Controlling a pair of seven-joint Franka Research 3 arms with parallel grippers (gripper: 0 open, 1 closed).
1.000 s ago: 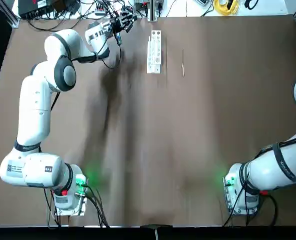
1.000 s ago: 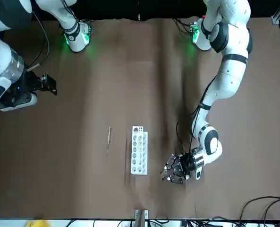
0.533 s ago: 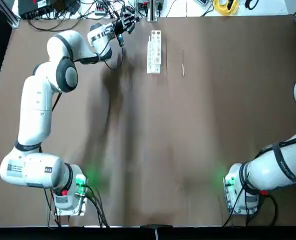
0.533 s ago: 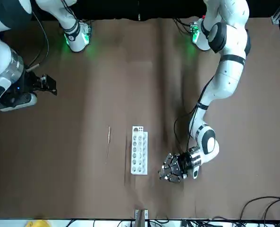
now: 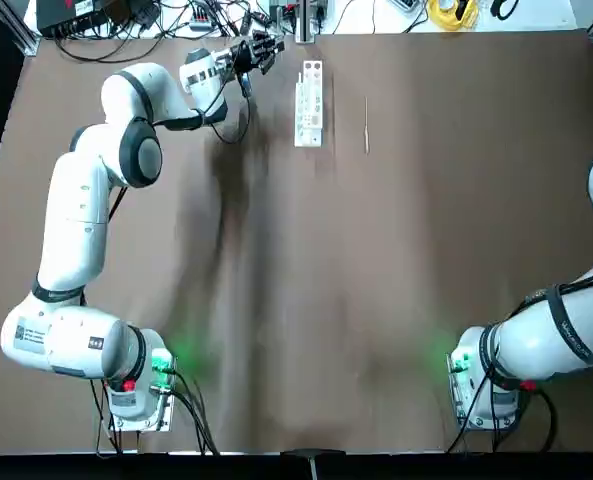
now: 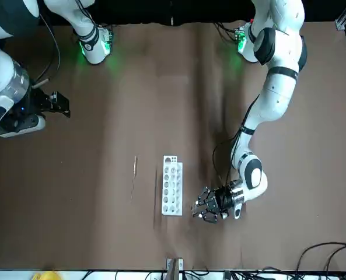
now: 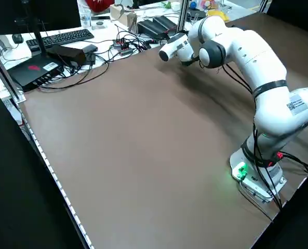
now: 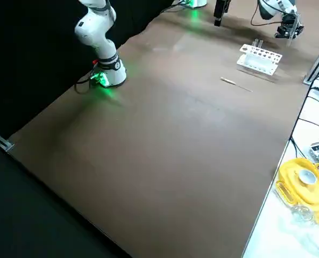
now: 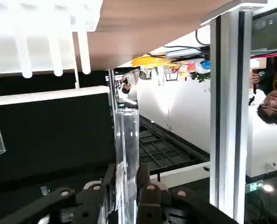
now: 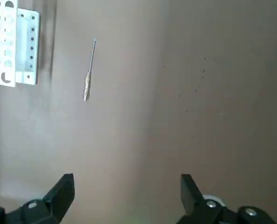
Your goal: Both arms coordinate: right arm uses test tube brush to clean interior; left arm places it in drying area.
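Gripping a clear tube point(image 9: 127, 154), the left claw point(image 9: 124, 196) is closed beside the rack point(image 5: 309, 104).

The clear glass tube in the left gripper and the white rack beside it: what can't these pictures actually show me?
- Clear glass tube: its lower end is hidden between the left gripper fingers in the left wrist view; too small to spot in the top and front views.
- White plastic rack: cut off by the edge in the left wrist view.
- Thin pale wire brush: bristles too small to see.
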